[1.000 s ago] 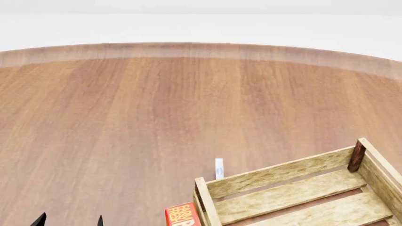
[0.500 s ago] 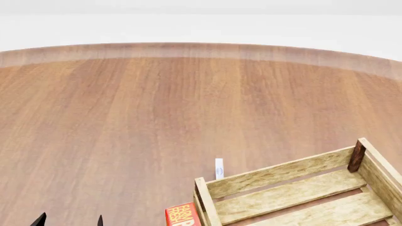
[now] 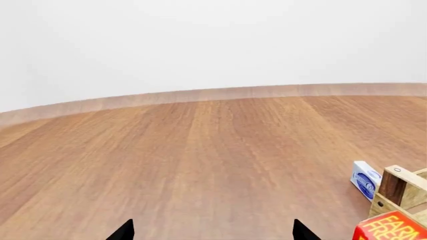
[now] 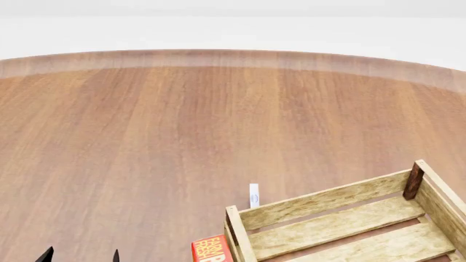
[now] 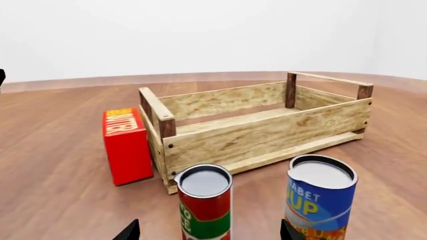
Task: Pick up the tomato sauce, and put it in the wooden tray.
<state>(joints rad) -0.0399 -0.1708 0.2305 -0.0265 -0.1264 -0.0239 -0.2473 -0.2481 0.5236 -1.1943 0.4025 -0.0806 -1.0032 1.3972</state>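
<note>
Between your right gripper's spread tips, the tomato sauce stands ungrasped; the wooden tray awaits it.

Tomato sauce: upright red-and-green can, grey lid, on table near wooden tray; tray upright, slatted.

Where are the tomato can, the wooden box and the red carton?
tomato can [image 5: 205,205]: right wrist view, on its red label below the lid.
wooden box [image 5: 260,131]: right wrist view, on its near side wall.
red carton [image 5: 127,145]: right wrist view, on its front face.
</note>
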